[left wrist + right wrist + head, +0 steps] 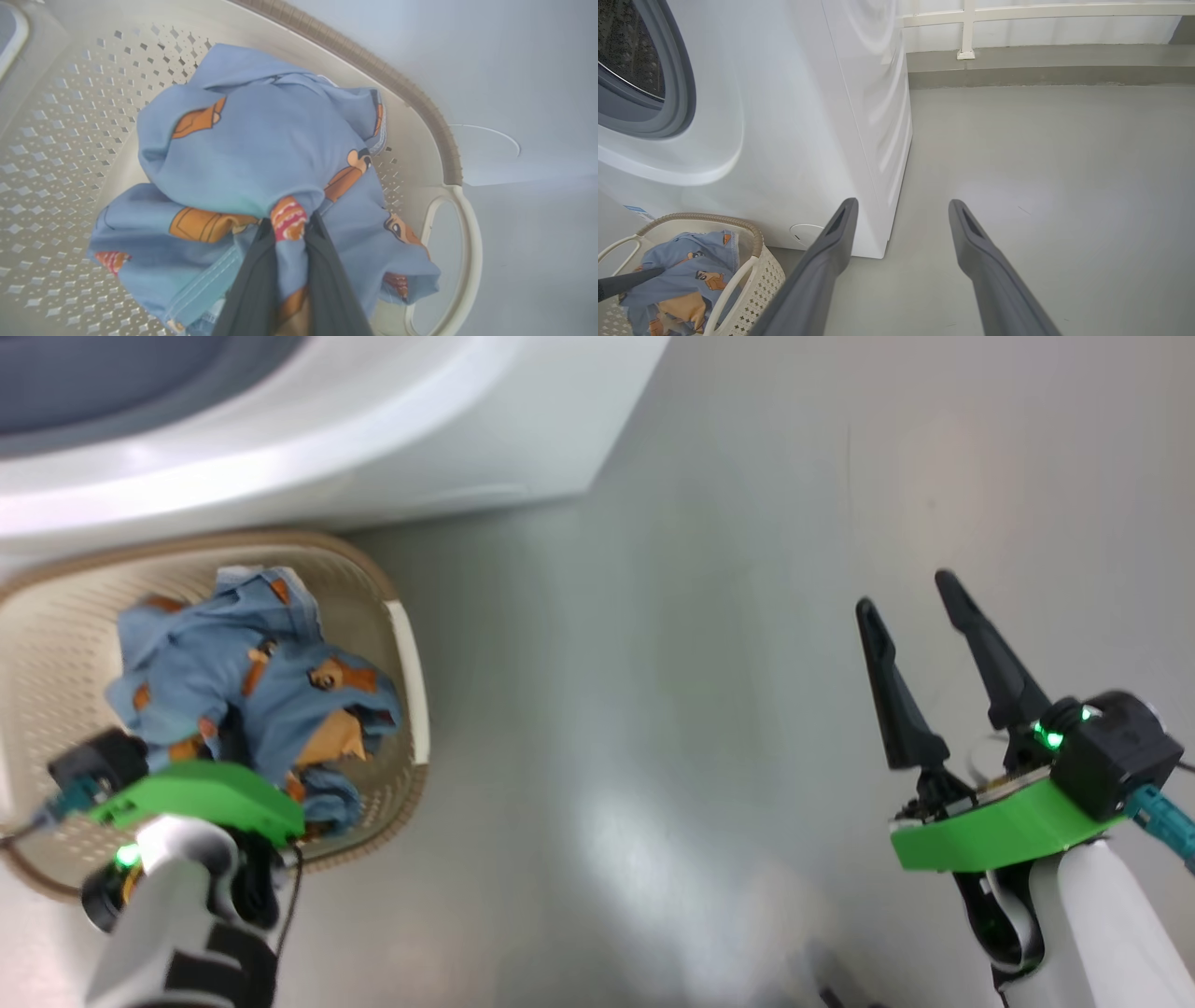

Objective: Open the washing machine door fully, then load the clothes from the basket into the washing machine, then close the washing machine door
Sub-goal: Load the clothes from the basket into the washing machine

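The clothes (252, 158), light blue fabric with orange bears, lie bunched in the cream basket (420, 102). My left gripper (289, 228) is shut on a fold of them, its dark fingers pinching the cloth. From the head, the clothes (252, 681) fill the basket (408, 653) at the left, under my left arm's green wrist mount (201, 803). The white washing machine (373, 429) stands just behind the basket. Its steel drum (626, 51) is open behind the grey seal. The washing machine door is out of view. My right gripper (904, 593) hangs open over bare floor at the right, holding nothing.
Grey floor (700, 709) stretches to the right of the machine and the basket (705, 218). A round white flap (806, 231) sits low on the machine's front. A low kerb with a white railing (966, 28) runs along the far side.
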Robot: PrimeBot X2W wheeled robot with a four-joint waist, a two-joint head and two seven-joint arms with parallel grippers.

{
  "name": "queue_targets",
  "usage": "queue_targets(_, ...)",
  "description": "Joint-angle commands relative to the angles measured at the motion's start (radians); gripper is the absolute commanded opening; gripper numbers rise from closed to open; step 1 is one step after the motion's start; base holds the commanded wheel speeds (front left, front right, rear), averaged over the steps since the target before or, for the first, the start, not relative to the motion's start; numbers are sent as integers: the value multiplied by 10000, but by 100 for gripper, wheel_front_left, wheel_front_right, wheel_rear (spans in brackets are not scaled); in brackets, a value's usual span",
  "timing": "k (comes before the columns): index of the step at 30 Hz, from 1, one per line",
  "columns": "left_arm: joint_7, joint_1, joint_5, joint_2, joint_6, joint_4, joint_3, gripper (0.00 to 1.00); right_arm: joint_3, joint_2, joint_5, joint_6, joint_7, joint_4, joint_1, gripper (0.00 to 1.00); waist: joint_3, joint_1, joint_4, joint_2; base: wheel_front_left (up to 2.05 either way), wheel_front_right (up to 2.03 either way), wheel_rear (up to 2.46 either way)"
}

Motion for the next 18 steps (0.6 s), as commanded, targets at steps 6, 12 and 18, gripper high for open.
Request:
queue_targets(6, -101, 2029, 582, -91, 196, -2116, 656, 0, 231, 40, -118, 16, -48, -6, 855, 100, -2119, 0, 694, -1, 0, 0, 0)
queue_targets(12, -102, 3705, 857, -217, 346, -4062, 1047, 0, 251, 113, -180, 16, -48, 216, 1514, 100, -3586, 0, 963, -1, 0, 0, 0)
queue_targets(18, -102, 5150, 456, -226, 581, -5602, 438, 0, 246, 193, -255, 16, -48, 334, 2112, 100, -4824, 0, 1177, -1, 0, 0, 0)
